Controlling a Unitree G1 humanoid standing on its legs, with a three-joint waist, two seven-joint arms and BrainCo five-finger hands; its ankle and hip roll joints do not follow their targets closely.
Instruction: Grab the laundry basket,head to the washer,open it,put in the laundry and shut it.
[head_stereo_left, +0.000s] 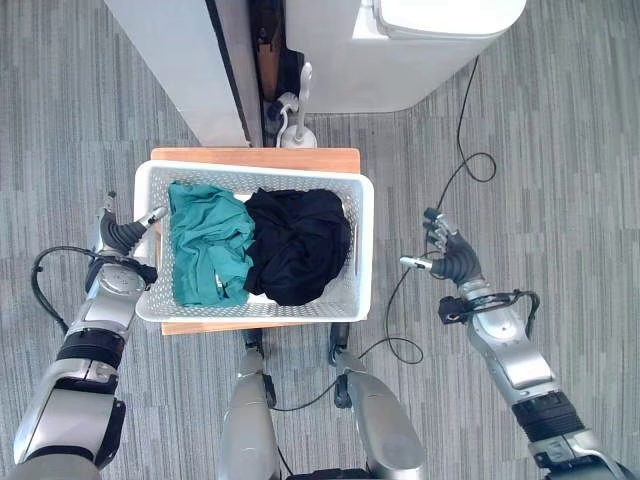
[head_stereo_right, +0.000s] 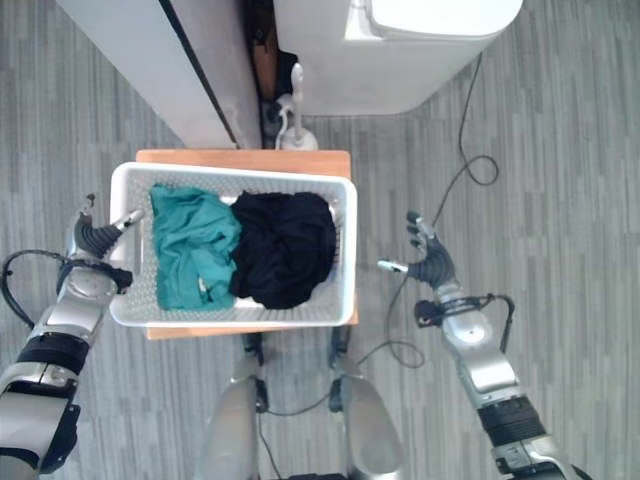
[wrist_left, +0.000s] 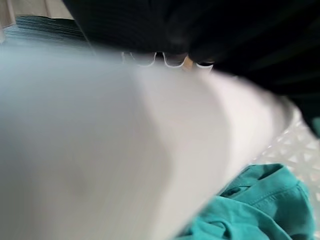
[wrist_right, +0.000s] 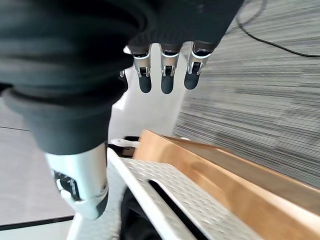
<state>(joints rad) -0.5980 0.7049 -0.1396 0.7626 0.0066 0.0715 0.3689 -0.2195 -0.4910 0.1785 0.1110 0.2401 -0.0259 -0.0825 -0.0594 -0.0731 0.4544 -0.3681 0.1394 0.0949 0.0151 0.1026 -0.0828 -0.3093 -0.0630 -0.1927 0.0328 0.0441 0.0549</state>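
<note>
- Nearest the head camera, a white laundry basket (head_stereo_left: 361, 250) sits on a low wooden table (head_stereo_left: 255, 158), which shows along its far edge and under its near rim.
- Beyond the table stands a white washer (head_stereo_left: 420, 50) with its lid down, and beside it a tall white cabinet (head_stereo_left: 170, 60); grey carpet (head_stereo_left: 560, 180) covers the floor all round.
- Inside the basket lie two bundles of laundry side by side: a black garment (head_stereo_left: 298, 245) toward the robot's right and a teal garment (head_stereo_left: 208, 245) toward its left.
- At the basket's left short rim is the left hand (head_stereo_left: 122, 236), touching or just beside it; the left wrist view is pressed so close to the white rim that I cannot tell whether its fingers have curled round it.
- Apart from the basket's right side, the right hand (head_stereo_left: 452, 262) hangs over the carpet with its fingers (wrist_right: 167, 77) straight and relaxed, holding nothing.
- By my reading, the first step, grabbing the basket, is in hand and not yet done.
- Next, the right hand needs to come in to the right rim so both sides are gripped before any lift.
</note>
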